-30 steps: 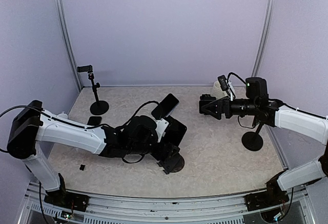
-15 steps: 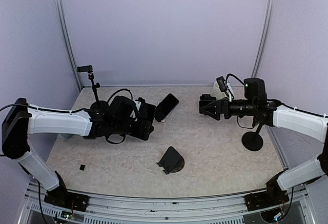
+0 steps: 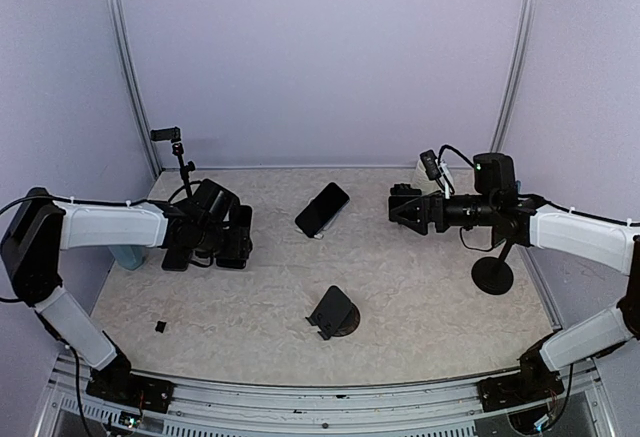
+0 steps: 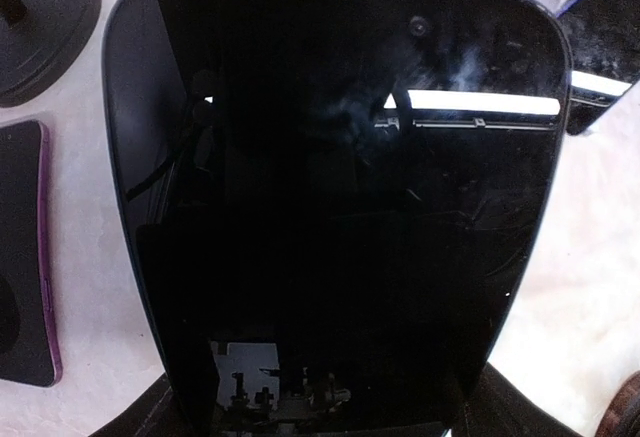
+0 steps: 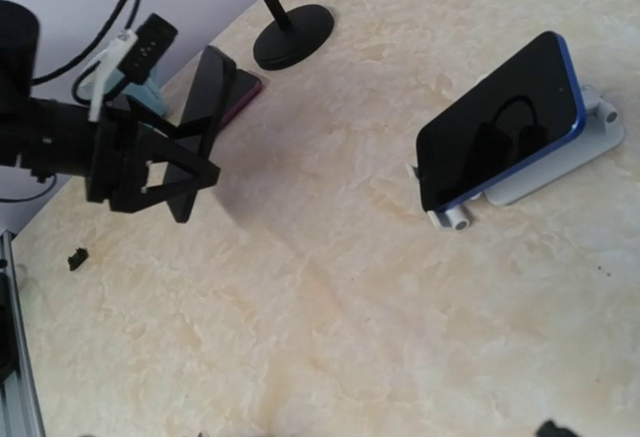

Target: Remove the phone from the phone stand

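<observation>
A black phone (image 4: 330, 187) fills the left wrist view, glossy screen up, and my left gripper (image 3: 228, 245) is shut on its lower end at the table's left side. In the right wrist view that phone (image 5: 198, 107) hangs edge-on between the left gripper's fingers (image 5: 150, 172), above the table. The black phone stand (image 3: 335, 312) stands bare near the front middle, well to the right of the held phone. My right gripper (image 3: 400, 205) hovers open at mid-right, with nothing between its fingers.
A blue phone (image 3: 322, 208) leans on a white stand (image 5: 560, 162) in the middle. A purple-edged phone (image 4: 22, 257) lies flat at the left. Pole stands with round bases sit at back left (image 3: 193, 209) and at the right (image 3: 492, 275). A small black piece (image 3: 160, 327) lies front left.
My left arm has carried the black phone off the black stand and swung left with it across the table. The stand is left bare. The right arm has hardly moved.
</observation>
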{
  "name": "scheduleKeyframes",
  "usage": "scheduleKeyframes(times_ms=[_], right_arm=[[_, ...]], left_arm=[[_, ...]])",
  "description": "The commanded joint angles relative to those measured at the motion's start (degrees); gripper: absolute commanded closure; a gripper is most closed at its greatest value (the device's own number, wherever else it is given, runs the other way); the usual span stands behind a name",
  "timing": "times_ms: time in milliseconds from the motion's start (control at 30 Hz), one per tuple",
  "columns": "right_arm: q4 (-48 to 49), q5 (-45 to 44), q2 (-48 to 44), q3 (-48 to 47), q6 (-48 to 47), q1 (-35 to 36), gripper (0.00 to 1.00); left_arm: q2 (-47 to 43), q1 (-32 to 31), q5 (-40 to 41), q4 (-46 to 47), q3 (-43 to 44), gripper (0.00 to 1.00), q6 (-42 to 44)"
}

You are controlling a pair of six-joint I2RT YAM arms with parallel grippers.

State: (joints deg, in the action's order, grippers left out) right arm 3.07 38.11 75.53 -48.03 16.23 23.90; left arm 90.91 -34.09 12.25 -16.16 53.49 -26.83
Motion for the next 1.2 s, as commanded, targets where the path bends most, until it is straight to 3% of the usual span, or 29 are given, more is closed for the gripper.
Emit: scheduleKeyframes(times_ms=[0,833,1167], right_arm=[[1.19,0.31,-0.11,-0.18,0.21,0.54,0.06],[1.20,0.04,-0.21,0.39,0.05,0.53,0.06],[0.85,-0.62,-0.20,0.40,-0.41,0.58,0.06]], left_arm=[[2.51,1.61,1.81,-0.55,0.92,0.44,-1.54],[15.38,3.39,4.77,3.11,4.13,0.37,-4.51],[17.81,3.45,4.50,3.35,5.33,0.25,-3.89]])
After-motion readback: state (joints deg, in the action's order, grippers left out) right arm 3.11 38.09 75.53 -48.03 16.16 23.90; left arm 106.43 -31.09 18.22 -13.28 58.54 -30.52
